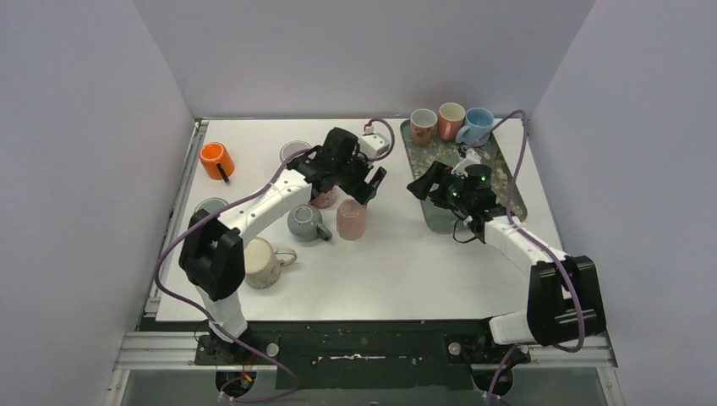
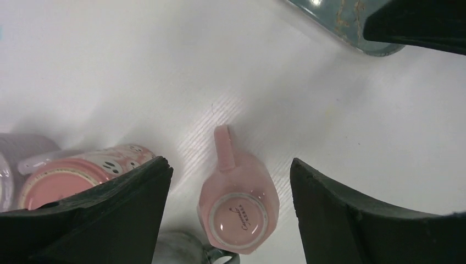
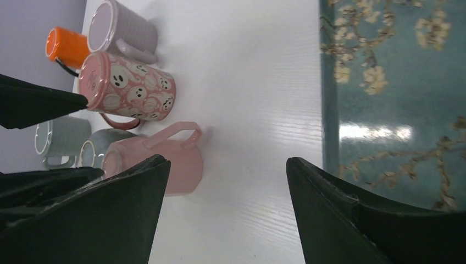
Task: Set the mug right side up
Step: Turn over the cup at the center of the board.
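Note:
A pale pink faceted mug (image 1: 351, 220) stands upside down on the white table, its base with a printed mark facing up (image 2: 239, 212) and its handle pointing away from the arm bases. My left gripper (image 1: 365, 186) hovers just above and behind it, open, its fingers wide on either side of the mug (image 2: 229, 165) without touching it. My right gripper (image 1: 420, 184) hangs open over the tray's left edge, nothing between its fingers (image 3: 225, 160); the pink mug (image 3: 181, 157) shows past its left finger.
A ghost-patterned pink mug (image 1: 324, 199), base up, and a dark grey mug (image 1: 304, 222) crowd the pink mug's left. A cream mug (image 1: 262, 262), orange mug (image 1: 216, 161) and lilac mug (image 1: 295, 152) stand further left. The floral tray (image 1: 499, 182) holds three mugs at its back.

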You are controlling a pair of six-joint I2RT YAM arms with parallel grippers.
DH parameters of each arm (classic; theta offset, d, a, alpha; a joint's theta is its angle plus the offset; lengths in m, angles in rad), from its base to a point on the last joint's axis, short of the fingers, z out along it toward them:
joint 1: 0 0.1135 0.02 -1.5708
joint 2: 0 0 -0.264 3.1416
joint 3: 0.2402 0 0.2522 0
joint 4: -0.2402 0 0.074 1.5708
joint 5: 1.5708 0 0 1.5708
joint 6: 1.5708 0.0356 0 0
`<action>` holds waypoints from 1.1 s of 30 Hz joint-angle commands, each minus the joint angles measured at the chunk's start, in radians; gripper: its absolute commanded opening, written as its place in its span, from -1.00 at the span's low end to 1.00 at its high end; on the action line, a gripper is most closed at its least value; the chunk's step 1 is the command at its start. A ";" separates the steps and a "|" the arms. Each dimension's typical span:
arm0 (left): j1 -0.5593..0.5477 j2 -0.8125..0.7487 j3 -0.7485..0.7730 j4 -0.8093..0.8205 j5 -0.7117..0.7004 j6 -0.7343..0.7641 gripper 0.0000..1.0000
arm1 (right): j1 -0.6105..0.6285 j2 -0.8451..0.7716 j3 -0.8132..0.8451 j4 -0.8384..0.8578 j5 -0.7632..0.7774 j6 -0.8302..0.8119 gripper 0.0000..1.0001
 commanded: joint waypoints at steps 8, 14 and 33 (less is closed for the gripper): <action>-0.013 0.259 0.347 -0.369 0.032 0.097 0.36 | -0.082 -0.236 -0.111 0.047 0.118 0.021 0.68; -0.016 0.381 0.513 -0.473 0.012 0.116 0.27 | -0.089 -0.288 -0.144 0.091 0.105 0.009 0.69; -0.038 0.523 0.647 -0.664 -0.064 0.218 0.17 | -0.100 -0.354 -0.122 0.035 0.097 -0.017 0.73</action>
